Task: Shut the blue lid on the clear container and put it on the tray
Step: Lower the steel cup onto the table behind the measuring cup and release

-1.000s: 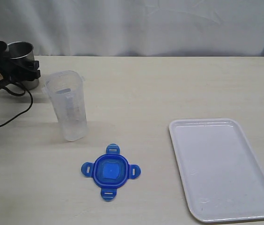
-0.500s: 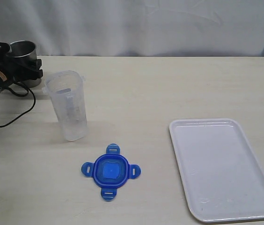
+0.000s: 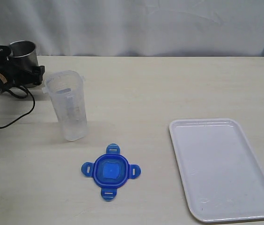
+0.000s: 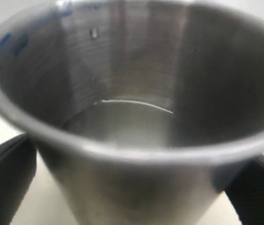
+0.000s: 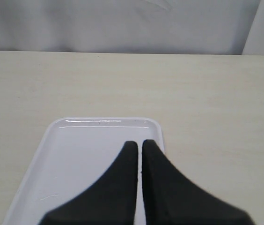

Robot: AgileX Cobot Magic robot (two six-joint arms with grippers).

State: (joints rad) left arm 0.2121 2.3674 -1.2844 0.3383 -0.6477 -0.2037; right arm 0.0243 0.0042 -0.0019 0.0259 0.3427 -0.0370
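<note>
The clear container point(image 3: 69, 105) stands upright and uncovered on the table's left side. In front of it the blue lid point(image 3: 111, 171) lies flat on the table, apart from it. The white tray point(image 3: 225, 168) lies at the right with nothing on it. My left gripper point(image 3: 27, 75) is at the far left, open, its fingers point(image 4: 8, 178) standing on either side of a grey steel cup point(image 4: 132, 117) with a slim gap. My right gripper point(image 5: 139, 143) is shut with nothing in it, hovering over the tray point(image 5: 85, 154); the exterior view does not show it.
The steel cup point(image 3: 23, 51) stands at the back left corner, just behind the container. A black cable point(image 3: 15, 117) loops from the left arm over the table. A white curtain point(image 3: 132, 26) closes off the far edge.
The left arm has shifted slightly to the right at the steel cup. The container, lid and tray have not moved.
</note>
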